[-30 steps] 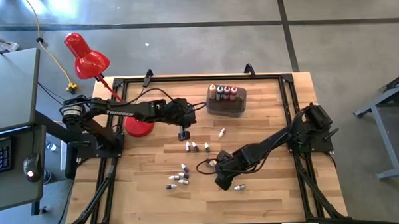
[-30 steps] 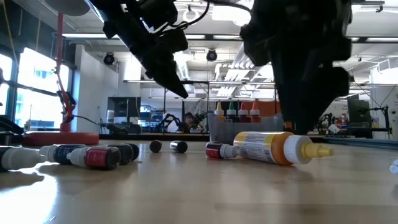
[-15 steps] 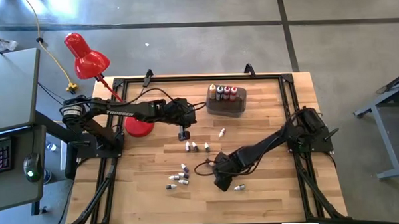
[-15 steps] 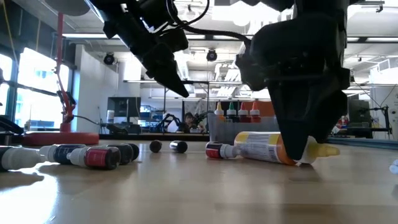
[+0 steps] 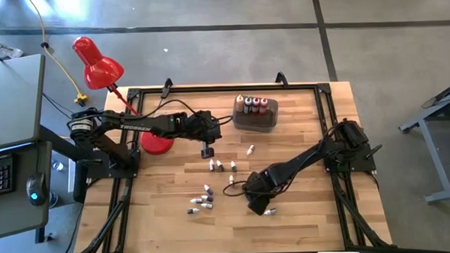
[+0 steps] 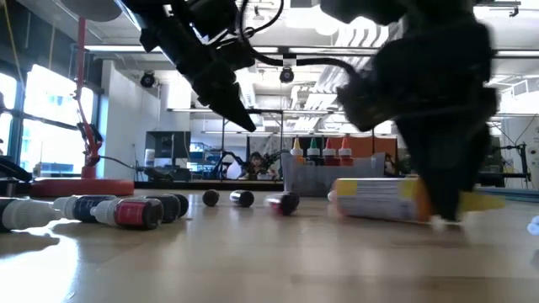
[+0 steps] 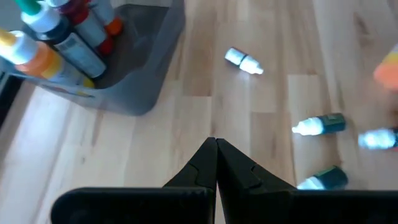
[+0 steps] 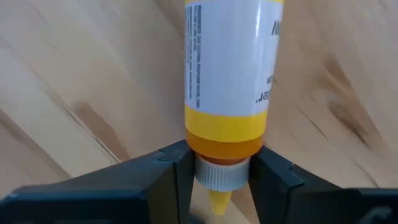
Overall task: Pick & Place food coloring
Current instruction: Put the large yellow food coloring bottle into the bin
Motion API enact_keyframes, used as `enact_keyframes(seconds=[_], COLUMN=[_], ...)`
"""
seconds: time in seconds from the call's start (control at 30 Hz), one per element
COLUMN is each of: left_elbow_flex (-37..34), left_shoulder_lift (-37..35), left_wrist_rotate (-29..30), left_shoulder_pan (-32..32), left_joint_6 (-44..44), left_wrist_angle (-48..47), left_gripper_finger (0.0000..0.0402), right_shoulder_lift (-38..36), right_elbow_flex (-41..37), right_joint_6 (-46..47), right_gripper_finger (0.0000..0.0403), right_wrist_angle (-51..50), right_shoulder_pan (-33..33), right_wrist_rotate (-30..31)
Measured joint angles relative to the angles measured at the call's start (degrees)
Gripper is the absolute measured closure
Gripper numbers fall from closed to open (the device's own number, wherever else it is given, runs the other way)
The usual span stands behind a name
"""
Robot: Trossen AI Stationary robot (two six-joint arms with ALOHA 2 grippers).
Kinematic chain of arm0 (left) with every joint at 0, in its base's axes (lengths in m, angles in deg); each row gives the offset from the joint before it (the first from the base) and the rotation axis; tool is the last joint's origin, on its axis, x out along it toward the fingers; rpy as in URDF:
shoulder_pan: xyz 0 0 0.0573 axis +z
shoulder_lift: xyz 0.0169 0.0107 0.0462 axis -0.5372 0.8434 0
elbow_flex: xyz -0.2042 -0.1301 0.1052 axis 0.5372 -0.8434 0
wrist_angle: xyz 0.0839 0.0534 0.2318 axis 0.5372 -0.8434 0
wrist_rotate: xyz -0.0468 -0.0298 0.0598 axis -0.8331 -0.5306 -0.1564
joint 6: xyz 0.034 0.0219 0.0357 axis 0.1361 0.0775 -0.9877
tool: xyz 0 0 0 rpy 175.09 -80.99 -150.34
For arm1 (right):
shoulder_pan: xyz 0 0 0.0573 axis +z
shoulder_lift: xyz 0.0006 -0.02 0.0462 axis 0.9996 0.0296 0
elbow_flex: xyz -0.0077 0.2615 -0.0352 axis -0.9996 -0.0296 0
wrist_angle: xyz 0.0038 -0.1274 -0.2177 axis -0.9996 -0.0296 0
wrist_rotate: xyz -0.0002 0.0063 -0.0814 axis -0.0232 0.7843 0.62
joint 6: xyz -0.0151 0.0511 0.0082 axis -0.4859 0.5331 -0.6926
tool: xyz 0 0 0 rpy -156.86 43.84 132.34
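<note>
The wooden bench (image 5: 300, 124) carries a grey tub (image 5: 255, 116) near its far edge, with four bottles (image 5: 254, 104) upright in it; the left gripper (image 5: 206, 151) hangs just beside a red lamp base (image 5: 156, 143); small bottles (image 5: 202, 202) lie scattered toward the near edge; the right gripper (image 5: 256, 205) sits low beside a tiny bottle (image 5: 270, 211).

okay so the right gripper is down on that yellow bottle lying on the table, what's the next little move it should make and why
Probably lift it straight up a little. The right gripper has its fingers pinched on the neck of the yellow bottle, just behind the white cap, and the bottle lies on its side on the table. Lifting would free it for carrying to the grey tub, where other bottles stand upright.
</note>
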Motion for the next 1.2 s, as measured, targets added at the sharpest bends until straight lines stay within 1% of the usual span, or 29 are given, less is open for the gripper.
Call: enact_keyframes(seconds=[0.1,0.17,0.23,0.37,0.5,0.57,0.63,0.77,0.9,0.97,1.03,1.13,1.2], left_elbow_flex=[0.0,0.0,0.0,0.1,0.1,0.1,0.1,0.1,0.1,0.1,0.1,0.1,0.1], left_shoulder_lift=[0.0,0.0,0.0,0.0,0.0,0.0,0.0,0.0,0.0,0.0,0.0,0.0,0.0], left_wrist_rotate=[2.7,4.8,8.3,16.0,21.4,22.2,22.2,22.3,22.2,20.4,15.5,4.9,-1.3], left_shoulder_pan=[0.0,0.0,0.0,0.0,0.0,0.0,0.0,0.0,0.0,0.0,0.0,0.0,0.0], left_joint_6=[-0.2,-1.2,-2.4,-5.0,-6.2,-6.2,-6.2,-6.2,-8.6,-9.8,-10.9,-12.9,-13.0], left_wrist_angle=[0.0,0.3,0.8,2.0,3.4,3.6,3.3,3.0,2.9,3.3,3.8,4.8,5.9], left_gripper_finger=[0.0402,0.0402,0.0402,0.0402,0.0402,0.0402,0.0402,0.0402,0.0402,0.0402,0.0402,0.0402,0.0402], right_shoulder_lift=[-3.3,-6.3,-9.2,-14.2,-15.7,-15.9,-16.3,-17.2,-17.4,-17.4,-17.5,-17.5,-17.5], right_elbow_flex=[0.0,0.0,0.0,0.8,4.0,4.9,4.9,3.3,1.9,1.5,0.7,-1.1,-2.9], right_joint_6=[-0.2,-1.2,-2.4,-5.0,-10.6,-12.3,-13.3,-14.2,-10.7,-8.6,-5.7,-0.2,4.8], right_gripper_finger=[0.0289,0.0289,0.0287,0.0285,0.0285,0.0284,0.0283,0.0282,0.0281,0.0281,0.0280,0.0280,0.0280], right_wrist_angle=[-6.7,-13.4,-20.8,-33.6,-43.6,-44.7,-42.2,-32.3,-24.5,-22.9,-22.1,-22.0,-22.3], right_shoulder_pan=[-0.8,-1.6,-2.7,-5.7,-9.6,-11.8,-14.2,-17.8,-20.0,-20.9,-21.8,-23.6,-24.4], right_wrist_rotate=[-0.4,-0.1,1.1,5.7,10.7,12.0,11.1,1.6,-8.2,-12.8,-18.1,-26.5,-33.1])
